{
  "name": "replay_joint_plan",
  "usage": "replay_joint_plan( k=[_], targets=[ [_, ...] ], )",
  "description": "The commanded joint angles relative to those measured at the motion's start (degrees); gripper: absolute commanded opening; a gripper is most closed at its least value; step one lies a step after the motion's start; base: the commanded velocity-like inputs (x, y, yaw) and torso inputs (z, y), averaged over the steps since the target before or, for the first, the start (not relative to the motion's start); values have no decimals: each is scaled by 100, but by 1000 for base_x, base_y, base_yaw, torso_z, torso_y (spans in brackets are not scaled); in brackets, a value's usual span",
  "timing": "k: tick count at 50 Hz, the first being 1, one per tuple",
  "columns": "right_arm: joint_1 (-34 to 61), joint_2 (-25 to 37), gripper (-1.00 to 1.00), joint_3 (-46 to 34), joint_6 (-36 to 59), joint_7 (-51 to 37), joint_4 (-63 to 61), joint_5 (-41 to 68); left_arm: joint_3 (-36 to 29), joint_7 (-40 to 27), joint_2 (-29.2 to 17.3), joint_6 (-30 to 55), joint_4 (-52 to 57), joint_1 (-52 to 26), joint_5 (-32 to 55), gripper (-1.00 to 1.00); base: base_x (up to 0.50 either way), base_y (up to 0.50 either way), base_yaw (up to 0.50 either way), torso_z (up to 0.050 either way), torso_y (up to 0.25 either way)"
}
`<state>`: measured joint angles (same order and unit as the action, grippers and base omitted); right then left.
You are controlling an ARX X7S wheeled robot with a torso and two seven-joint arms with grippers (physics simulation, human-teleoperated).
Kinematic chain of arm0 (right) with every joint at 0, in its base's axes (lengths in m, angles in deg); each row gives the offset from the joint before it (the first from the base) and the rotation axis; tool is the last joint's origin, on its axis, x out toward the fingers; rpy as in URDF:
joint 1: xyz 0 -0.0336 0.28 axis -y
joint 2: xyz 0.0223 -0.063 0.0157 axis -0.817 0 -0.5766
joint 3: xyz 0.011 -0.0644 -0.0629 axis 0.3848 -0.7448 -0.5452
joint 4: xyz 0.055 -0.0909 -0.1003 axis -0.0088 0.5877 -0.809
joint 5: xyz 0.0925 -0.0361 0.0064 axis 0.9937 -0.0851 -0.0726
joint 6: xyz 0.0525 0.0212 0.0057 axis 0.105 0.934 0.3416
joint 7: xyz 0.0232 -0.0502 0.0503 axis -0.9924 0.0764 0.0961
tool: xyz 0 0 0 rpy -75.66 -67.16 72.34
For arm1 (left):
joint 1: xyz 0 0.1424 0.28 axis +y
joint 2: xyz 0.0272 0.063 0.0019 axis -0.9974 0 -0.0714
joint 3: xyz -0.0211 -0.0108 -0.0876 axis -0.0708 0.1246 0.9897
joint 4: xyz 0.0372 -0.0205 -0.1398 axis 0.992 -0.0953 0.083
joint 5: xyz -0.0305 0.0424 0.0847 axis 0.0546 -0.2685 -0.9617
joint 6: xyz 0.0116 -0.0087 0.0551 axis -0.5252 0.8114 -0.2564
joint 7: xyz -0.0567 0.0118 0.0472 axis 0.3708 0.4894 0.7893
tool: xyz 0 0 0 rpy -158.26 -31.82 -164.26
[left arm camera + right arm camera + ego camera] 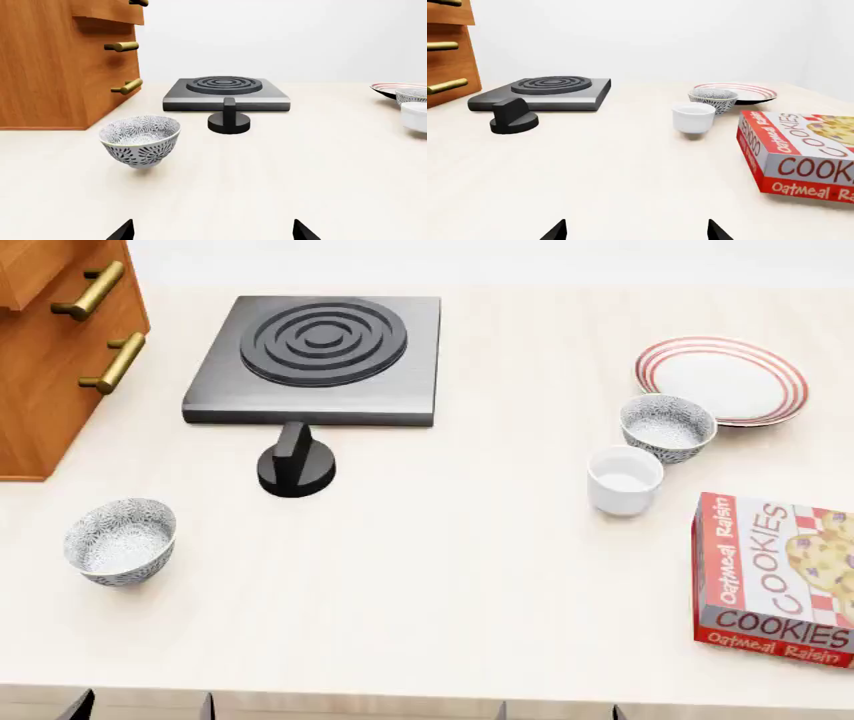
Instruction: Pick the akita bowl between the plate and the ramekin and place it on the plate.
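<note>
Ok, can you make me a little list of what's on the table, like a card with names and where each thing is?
target bowl: akita bowl, between the plate and the ramekin, upright
plate: plate, behind that bowl, nothing on it
ramekin: ramekin, in front of that bowl
other bowl: second speckled bowl, far left, near the wooden drawers
stove: black burner with a knob in front
box: cookie box, right side
pincers: left pincer and right pincer open, holding nothing

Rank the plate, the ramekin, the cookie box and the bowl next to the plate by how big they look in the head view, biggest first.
1. cookie box, though cut off by the frame edge
2. plate
3. akita bowl
4. ramekin

Bowl and ramekin look close in width; the bowl seems only slightly wider.
</note>
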<state>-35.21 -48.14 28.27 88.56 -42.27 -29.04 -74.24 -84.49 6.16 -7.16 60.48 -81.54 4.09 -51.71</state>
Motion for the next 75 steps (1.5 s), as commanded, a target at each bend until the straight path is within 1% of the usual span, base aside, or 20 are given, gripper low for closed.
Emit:
replay_joint_plan(
  k=[1,16,18,21,22,29,33,37,47,55,59,61,67,75],
  targets=[
    [3,86,100,-143,127,-170,-46,-1,-86,-110,-89,-17,-36,-15,112,100,0,0,0,0,0],
    [29,301,100,-376,63,-472,18,265,-364,-341,-315,4,-33,-20,316,100,0,0,0,0,0],
    [19,319,100,-404,103,-500,-28,277,-490,-393,-381,64,-32,-25,129,100,0,0,0,0,0],
    [25,348,100,-434,88,-525,-11,308,-484,-400,-384,20,-30,-20,235,100,0,0,0,0,0],
    [30,358,100,-445,79,-534,9,313,-451,-328,-375,-12,-1,-4,403,100,0,0,0,0,0],
    [25,398,100,-489,52,-643,-5,352,-481,-426,-433,-10,92,1,441,100,0,0,0,0,0],
    [16,408,100,-497,-1,-740,-16,354,-454,-367,-504,231,274,-6,641,100,0,0,0,0,0],
    [24,404,100,-365,257,-762,-146,678,-309,-367,-553,629,488,-78,988,100,0,0,0,0,0],
    [-31,503,100,-491,501,-881,-474,682,-166,-456,-691,766,636,-192,1208,100,0,0,0,0,0],
    [-56,594,100,-572,1345,-986,-1351,884,56,-515,-820,884,530,-454,1423,100,0,0,0,0,0],
    [75,640,100,-608,1804,-1046,-1703,981,189,-577,-880,887,453,-554,1492,100,0,0,0,0,0],
    [135,700,100,-692,1906,-1114,-1773,848,209,-578,-905,867,400,-571,1503,100,0,0,0,0,0],
    [355,796,100,-757,2247,-1127,-2130,887,359,-651,-969,895,288,-664,1604,100,0,0,0,0,0],
    [709,942,100,-835,2949,-1174,-2951,954,621,-779,-1046,958,146,-806,1783,100,0,0,0,0,0]
  ],
)
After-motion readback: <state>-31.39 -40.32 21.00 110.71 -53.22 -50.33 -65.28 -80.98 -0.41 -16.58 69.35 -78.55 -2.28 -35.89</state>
